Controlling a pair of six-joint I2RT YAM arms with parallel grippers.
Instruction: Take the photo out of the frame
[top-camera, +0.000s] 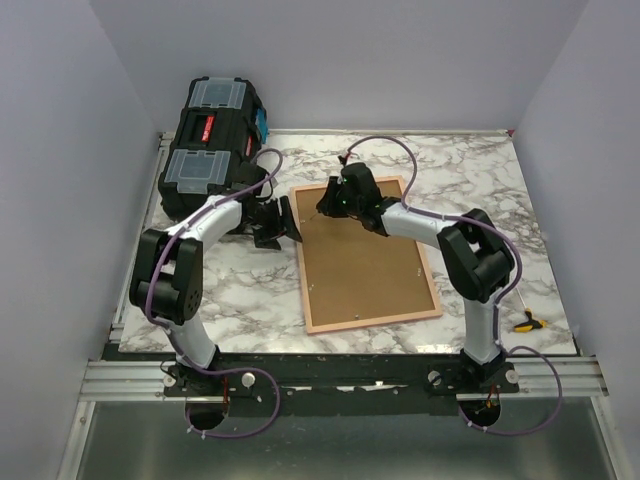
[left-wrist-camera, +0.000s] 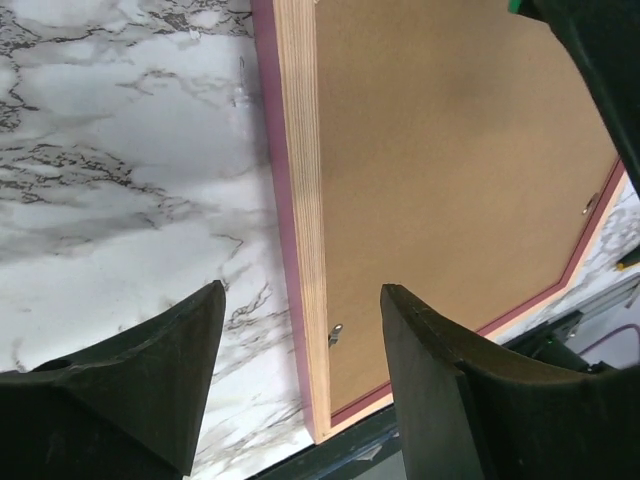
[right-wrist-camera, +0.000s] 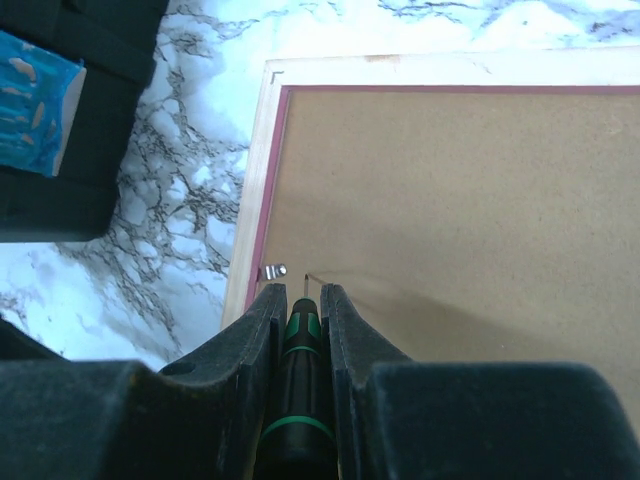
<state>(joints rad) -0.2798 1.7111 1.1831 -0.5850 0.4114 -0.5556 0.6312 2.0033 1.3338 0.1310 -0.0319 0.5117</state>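
Observation:
The pink frame (top-camera: 365, 257) lies face down on the table, its brown back up. It also shows in the left wrist view (left-wrist-camera: 300, 200) and the right wrist view (right-wrist-camera: 262, 190). The photo is hidden. My right gripper (right-wrist-camera: 303, 292) is shut on a black-and-green screwdriver (right-wrist-camera: 302, 330), above the frame's far-left part (top-camera: 340, 200); its tip rests on the brown back next to a small metal tab (right-wrist-camera: 273, 271). My left gripper (left-wrist-camera: 302, 300) is open and empty, just left of the frame's far-left corner (top-camera: 285, 222). Another metal tab (left-wrist-camera: 336, 333) sits on the frame's edge.
A black toolbox (top-camera: 210, 150) stands at the far left, also in the right wrist view (right-wrist-camera: 70, 110). A small yellow-handled tool (top-camera: 525, 324) lies at the table's near right edge. The marble table (top-camera: 240, 300) ends at a black rail at the front.

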